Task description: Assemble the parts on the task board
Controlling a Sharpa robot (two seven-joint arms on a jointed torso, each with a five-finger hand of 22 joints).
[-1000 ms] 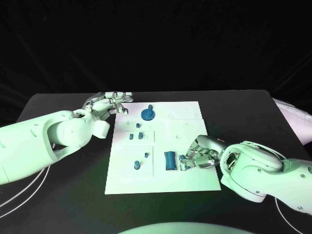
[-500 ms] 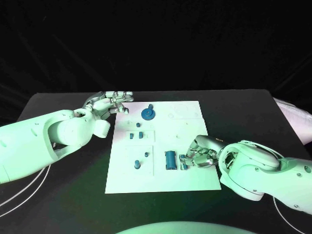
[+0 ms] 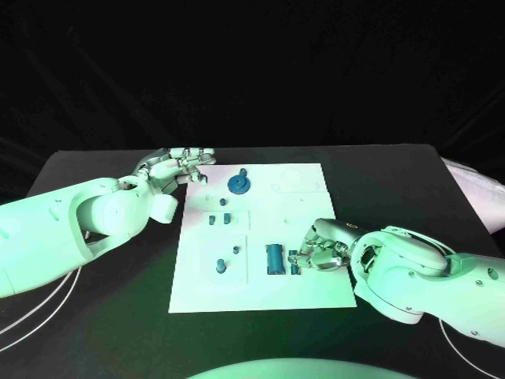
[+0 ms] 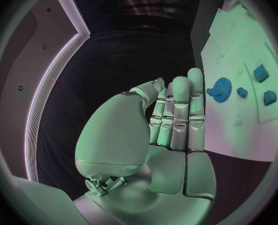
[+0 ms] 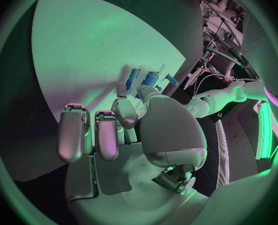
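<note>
The white task board (image 3: 304,296) lies in the middle of the table. On it are a blue gear (image 3: 240,185), a blue cylinder (image 3: 275,257) and several small blue parts. At the board's right edge my right hand (image 3: 324,251) pinches a small blue part (image 3: 295,268) right beside the cylinder, between the thumb and a curled finger, while the other fingers are curled too. The right wrist view shows that hand (image 5: 139,120) with the cylinder (image 5: 151,78) just past its fingertips. My left hand (image 3: 179,167) hovers off the board's far left corner and holds nothing; its fingers (image 4: 179,112) lie straight near the gear (image 4: 221,90).
Small blue parts (image 3: 218,220) stand in the board's middle left, and two more (image 3: 221,266) sit lower left. The black table (image 3: 401,181) surrounds the board. A pale object (image 3: 480,193) lies at the table's right edge.
My right hand has crept slightly left toward the cylinder. The left hand has not moved.
</note>
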